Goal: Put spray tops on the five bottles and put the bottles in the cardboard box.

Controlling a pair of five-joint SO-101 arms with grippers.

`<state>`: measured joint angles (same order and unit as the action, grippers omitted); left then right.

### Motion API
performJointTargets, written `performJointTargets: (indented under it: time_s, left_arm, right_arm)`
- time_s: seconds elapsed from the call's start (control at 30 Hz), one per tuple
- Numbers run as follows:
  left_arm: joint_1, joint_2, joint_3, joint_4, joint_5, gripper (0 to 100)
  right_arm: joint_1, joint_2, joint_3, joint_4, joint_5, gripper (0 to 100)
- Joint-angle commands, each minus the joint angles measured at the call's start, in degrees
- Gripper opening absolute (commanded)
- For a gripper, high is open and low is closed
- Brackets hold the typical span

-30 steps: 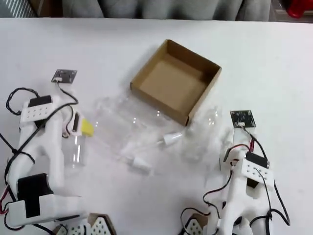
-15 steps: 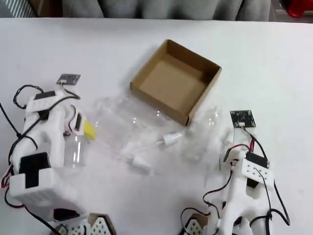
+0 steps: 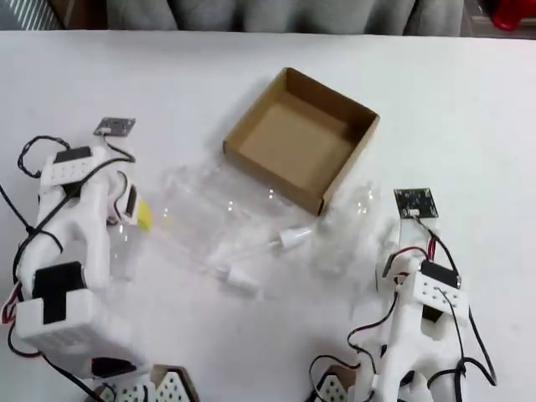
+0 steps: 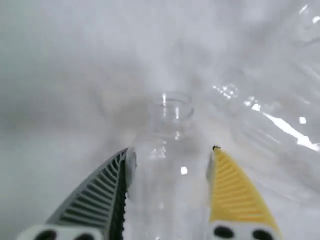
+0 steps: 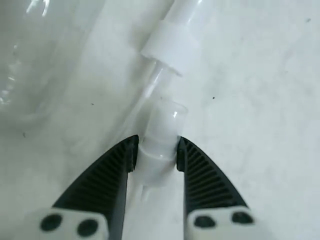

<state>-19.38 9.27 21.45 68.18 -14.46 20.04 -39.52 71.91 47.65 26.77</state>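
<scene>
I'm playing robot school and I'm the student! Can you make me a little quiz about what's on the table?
1. True or false: the cardboard box already holds a bottle.
2. What does the left gripper hold? A) a clear bottle B) a spoon C) a red cup
3. Fill in: the right gripper pinches a white ____.
Key: 1 false; 2 A; 3 spray top.

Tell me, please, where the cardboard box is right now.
In the high view the box sits open near the middle of the table, farther back than both arms, with clear bottles lying in front of it.
</scene>
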Motion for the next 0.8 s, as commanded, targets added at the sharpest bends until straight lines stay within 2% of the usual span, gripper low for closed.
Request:
performJointTargets:
  time_s: [0.0,0.33,0.4,0.6,0.77]
  left_arm:
    - [-0.04,-10.51,-3.69,3.69,0.62,2]
    - [1.89,-36.79,-3.34,10.29,0.7,2]
    - [3.38,-41.01,-3.34,10.73,1.14,2]
    - [9.45,-52.97,-3.34,11.69,9.32,2]
    - [13.67,-60.09,-3.16,11.6,9.93,2]
  right_arm:
    - [-0.4,-0.66,-0.35,-0.84,-0.09,1.7]
    - [-0.48,-1.27,-0.7,-2.33,0.44,1.7]
    - [-1.36,-1.27,-0.79,-6.2,0.44,1.8]
    - [-10.33,-1.36,-2.29,-19.82,0.35,1.6]
    - [-10.68,-2.33,-9.76,-33.89,0.35,1.5]
